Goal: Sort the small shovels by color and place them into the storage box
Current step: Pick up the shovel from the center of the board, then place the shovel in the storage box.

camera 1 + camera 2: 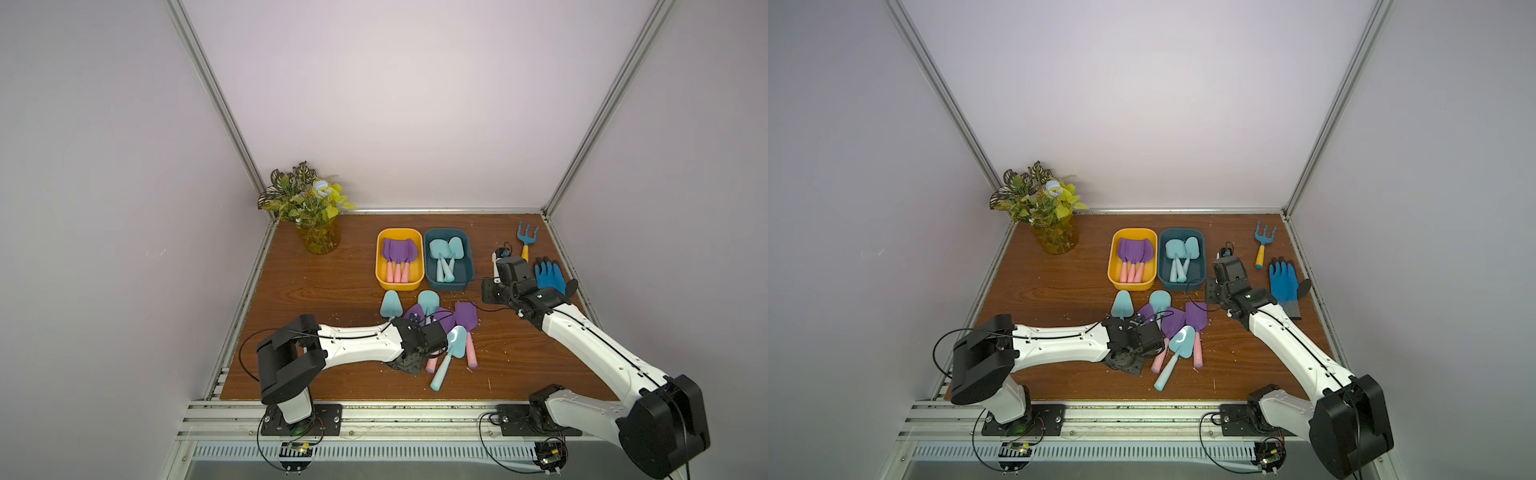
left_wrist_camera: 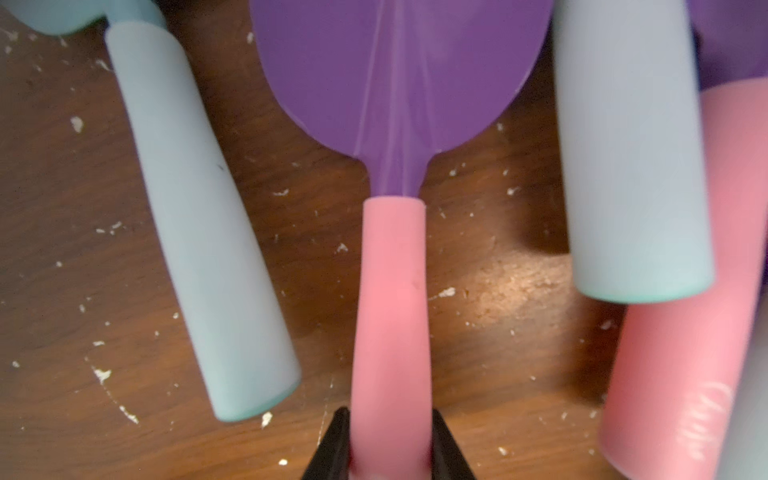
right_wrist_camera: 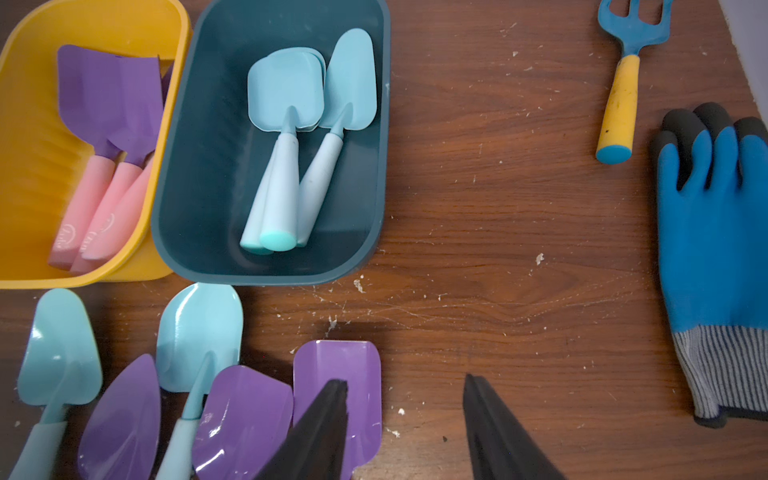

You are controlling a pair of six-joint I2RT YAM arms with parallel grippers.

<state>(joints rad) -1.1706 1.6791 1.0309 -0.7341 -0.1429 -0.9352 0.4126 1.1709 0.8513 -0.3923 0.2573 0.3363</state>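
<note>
Two storage boxes stand side by side. The yellow box [image 1: 379, 266] [image 3: 25, 124] holds purple shovels with pink handles. The dark teal box [image 1: 471, 266] [image 3: 199, 187] holds light-blue shovels. Several loose shovels [image 1: 451, 332] [image 1: 1183, 332] of both colours lie in a pile in front of the boxes. In the left wrist view, my left gripper [image 2: 390, 411] is shut on the pink handle of a purple shovel [image 2: 399, 75] that lies on the table between two light-blue handles. My right gripper [image 3: 405, 380] [image 1: 498, 255] hovers open and empty beside the teal box.
A blue rake with a yellow handle [image 1: 525, 241] [image 3: 619, 108] and a blue glove [image 1: 550, 276] [image 3: 715, 249] lie at the back right. A plant in a yellow vase [image 1: 318, 237] stands at the back left. Metal frame rails edge the wooden table [image 1: 332, 291].
</note>
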